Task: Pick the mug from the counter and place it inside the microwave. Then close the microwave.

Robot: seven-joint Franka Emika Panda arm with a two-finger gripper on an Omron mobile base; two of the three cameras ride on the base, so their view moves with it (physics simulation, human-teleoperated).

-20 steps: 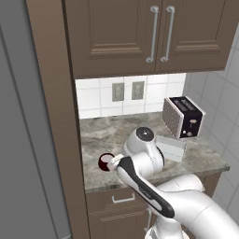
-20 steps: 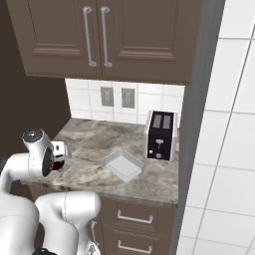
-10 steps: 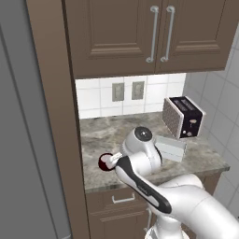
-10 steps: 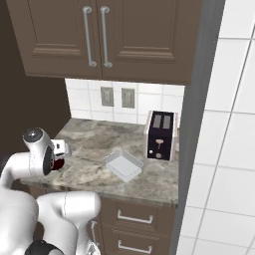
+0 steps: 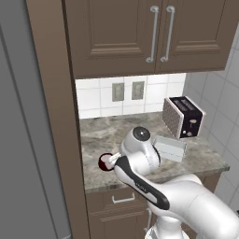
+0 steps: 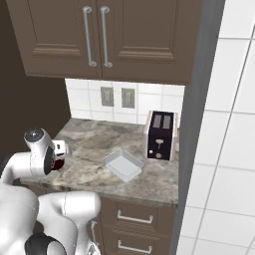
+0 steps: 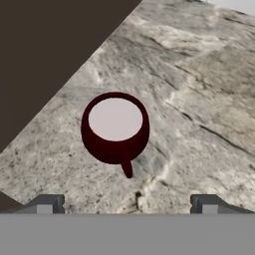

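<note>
While the mug (image 7: 115, 128) sits untouched on the desk (image 7: 199, 104), the task is barely begun: nothing has been lifted, and both the placing in the microwave and the shutting of its door are left to do. The fingers (image 7: 127, 204) stand wide apart and hold nothing; their two tips rise at the bottom of the hand view with bare stone between them. Seen from there, the mug lies ahead of the fingers and a little toward the left tip, upright, its white inside showing and its small handle pointing back toward the gap. From the left base view the mug (image 5: 105, 162) is just beside the hand, at the desk's end by the tall dark panel (image 5: 56, 116). A toaster (image 5: 183, 117) and a shallow tray (image 5: 170, 147) stand well apart from the fingers, on the far side. My judgement is that the approach is in hand, with descent and closing to come.
</note>
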